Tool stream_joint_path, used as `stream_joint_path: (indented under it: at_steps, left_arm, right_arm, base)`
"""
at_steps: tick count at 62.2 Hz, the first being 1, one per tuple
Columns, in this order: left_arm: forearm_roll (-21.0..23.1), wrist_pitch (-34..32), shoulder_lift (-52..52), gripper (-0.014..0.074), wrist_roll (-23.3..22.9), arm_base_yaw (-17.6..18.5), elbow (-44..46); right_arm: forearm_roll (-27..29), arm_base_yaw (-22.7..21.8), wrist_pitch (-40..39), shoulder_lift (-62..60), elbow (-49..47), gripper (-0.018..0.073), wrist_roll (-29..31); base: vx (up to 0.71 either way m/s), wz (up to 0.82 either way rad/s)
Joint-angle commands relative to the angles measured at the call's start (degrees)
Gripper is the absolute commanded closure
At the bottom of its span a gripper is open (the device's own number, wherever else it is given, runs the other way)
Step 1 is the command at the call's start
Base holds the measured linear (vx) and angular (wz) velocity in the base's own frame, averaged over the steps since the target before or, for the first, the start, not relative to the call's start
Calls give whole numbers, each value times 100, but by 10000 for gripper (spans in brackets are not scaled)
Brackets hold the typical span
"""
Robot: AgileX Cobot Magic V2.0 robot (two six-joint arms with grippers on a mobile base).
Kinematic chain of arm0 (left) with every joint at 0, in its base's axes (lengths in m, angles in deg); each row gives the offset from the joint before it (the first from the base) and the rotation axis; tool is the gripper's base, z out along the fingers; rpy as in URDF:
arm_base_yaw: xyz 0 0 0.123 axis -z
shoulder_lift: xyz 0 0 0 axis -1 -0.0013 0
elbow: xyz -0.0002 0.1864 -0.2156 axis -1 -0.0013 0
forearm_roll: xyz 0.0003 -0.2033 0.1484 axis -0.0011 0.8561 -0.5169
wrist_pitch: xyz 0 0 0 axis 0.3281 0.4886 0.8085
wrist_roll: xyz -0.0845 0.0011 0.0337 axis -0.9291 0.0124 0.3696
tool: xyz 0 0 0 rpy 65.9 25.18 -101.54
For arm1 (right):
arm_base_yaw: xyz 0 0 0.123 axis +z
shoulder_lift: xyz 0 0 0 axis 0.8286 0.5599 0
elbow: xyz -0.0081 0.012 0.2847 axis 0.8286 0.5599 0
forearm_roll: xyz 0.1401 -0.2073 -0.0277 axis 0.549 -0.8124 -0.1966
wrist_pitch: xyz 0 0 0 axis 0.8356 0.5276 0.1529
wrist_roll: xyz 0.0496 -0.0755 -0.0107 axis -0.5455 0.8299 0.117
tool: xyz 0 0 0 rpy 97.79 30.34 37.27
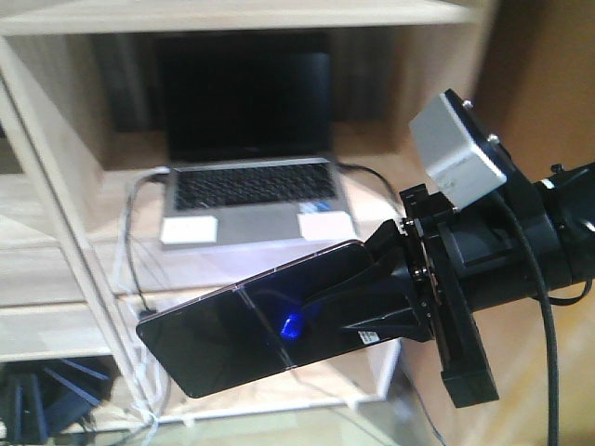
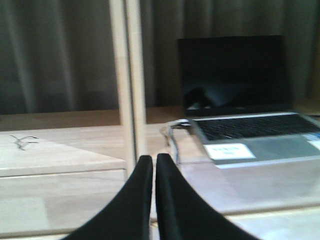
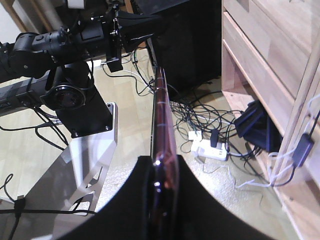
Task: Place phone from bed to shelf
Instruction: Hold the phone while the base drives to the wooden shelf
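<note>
**Item:** phone [image 1: 244,321], glossy black slab with a crease across the middle and a blue glint near the crease.
**Location:** aloft in front of the shelf [image 1: 186,265], tilted, free end low and to the left. Touching no board.
**Holder:** right gripper [image 1: 321,302], clamped narrow on 1 end of the phone. Slab seen edge-on between both fingers in the right wrist view.
**Other arm:** left gripper [image 2: 150,172], fingers pressed nearly together with nothing between, pointed at the shelf.
**Bed:** not in view.

**Progress, as judged:** pickup and carry done; set-down and release left.

**Edges and room:**
- Laptop [image 1: 251,200] open on the middle board, filling most of that bay.
- No bare strip between laptop front and board lip.
- Slanted upright [image 1: 60,186] at the bay's left.
- Bare board beyond it in the left wrist view, probably the roomier spot.
- Risk: low free end catching the lip on approach.
</note>
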Motion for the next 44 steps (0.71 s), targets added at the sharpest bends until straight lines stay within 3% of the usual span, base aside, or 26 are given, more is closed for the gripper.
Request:
stream_joint_path:
  at_steps: [1,44]
  left_arm:
    - [56,-412,42,595,-50,-19,143]
    - [56,-412,42,595,-50,-19,143]
  right_arm:
    - [512,-14,375,-151,-160,561,33]
    - [512,-14,375,-151,-160,561,33]
  base:
    - [26,27]
    - [20,8]
